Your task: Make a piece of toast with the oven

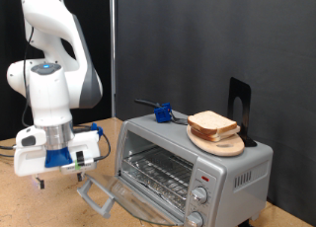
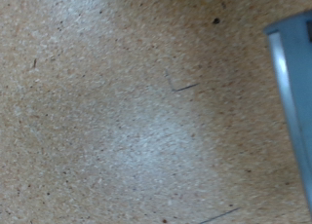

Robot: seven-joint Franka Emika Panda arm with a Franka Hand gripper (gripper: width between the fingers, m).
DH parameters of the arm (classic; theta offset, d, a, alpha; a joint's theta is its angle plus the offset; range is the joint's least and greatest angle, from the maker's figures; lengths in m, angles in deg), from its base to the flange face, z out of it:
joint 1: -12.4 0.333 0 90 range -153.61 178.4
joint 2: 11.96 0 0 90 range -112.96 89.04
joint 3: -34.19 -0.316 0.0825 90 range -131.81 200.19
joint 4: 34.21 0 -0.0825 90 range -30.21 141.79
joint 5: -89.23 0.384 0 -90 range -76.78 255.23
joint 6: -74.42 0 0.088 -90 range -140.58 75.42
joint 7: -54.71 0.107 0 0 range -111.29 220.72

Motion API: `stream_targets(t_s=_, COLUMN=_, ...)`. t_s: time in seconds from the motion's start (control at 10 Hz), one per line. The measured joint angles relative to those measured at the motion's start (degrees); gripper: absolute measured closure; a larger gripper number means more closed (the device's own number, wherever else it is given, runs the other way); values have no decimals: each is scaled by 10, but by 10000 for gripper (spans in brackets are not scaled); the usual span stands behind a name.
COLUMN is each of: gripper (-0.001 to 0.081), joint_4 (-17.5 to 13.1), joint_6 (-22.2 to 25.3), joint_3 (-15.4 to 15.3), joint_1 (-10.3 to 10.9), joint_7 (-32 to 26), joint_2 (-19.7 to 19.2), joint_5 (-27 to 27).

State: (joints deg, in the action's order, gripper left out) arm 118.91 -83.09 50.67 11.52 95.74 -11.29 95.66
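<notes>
The silver oven point(image 1: 237, 168) stands at the exterior view's right. Its glass door point(image 1: 114, 195) hangs open and down, and the wire rack point(image 1: 158, 173) inside is bare. Two stacked slices of toast point(image 1: 211, 122) lie on a round light-wood plate point(image 1: 225, 146) on top of the oven. My gripper point(image 1: 41, 178) points down well above the table, to the left of the open door, with nothing seen in it. The wrist view shows only the wood table point(image 2: 127, 117) and a grey-blue edge point(image 2: 295, 78), likely the door; no fingers show there.
A black-handled tool point(image 1: 163, 113) with a blue block on it lies on the oven top to the left of the plate. A black stand point(image 1: 240, 99) rises behind the toast. A dark curtain backs the scene. Cables trail along the arm.
</notes>
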Motion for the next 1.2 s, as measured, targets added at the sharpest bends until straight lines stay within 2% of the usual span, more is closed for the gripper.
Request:
stream_targets(t_s=0.3, gripper=6, joint_4=-8, joint_6=-45, joint_3=1, joint_1=-4, joint_7=-11, joint_2=-54, joint_5=9)
stream_targets(t_s=0.7, gripper=6, joint_4=-16, joint_6=-81, joint_3=0, joint_1=-4, joint_7=-12, joint_2=-110, joint_5=5)
stream_targets(t_s=1.0, gripper=6, joint_4=-12, joint_6=-82, joint_3=-2, joint_1=-9, joint_7=-35, joint_2=-117, joint_5=18)
stream_targets(t_s=1.2, gripper=6, joint_4=-2, joint_6=-83, joint_3=-4, joint_1=-20, joint_7=-66, joint_2=-104, joint_5=46)
